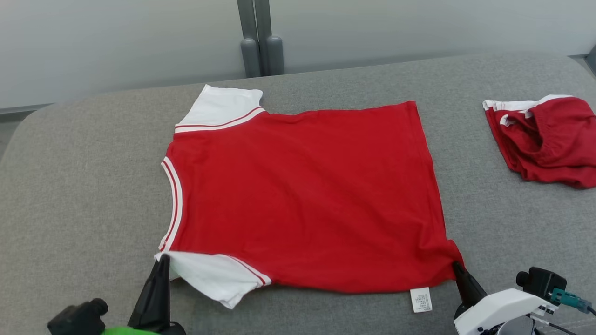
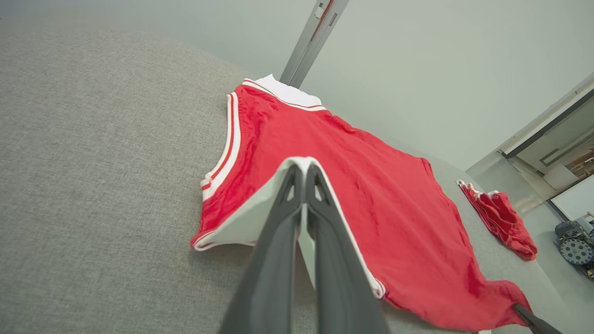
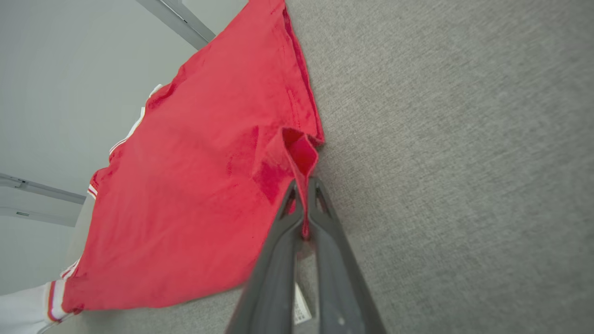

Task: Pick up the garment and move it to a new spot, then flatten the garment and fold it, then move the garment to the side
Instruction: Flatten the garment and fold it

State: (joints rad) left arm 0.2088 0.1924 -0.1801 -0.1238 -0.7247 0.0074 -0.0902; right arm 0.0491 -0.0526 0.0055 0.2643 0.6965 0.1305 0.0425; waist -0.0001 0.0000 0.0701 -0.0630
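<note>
The red garment (image 1: 302, 195) lies spread at the middle of the grey surface (image 1: 84, 195). Our left gripper (image 1: 164, 259) pinches its white sleeve (image 1: 212, 277) and our right gripper (image 1: 456, 267) its hem corner (image 1: 446, 256), both toward the near edge. We judge flattening nearly done, with folding and moving aside yet to come.

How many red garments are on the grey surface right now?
2. A red T-shirt with white sleeves lies spread at the centre; a crumpled red and white garment sits to its right, partly out of frame.

Grey couch (image 1: 70, 186), crumpled red cloth (image 1: 549, 139), twin posts (image 1: 261, 51)
</note>
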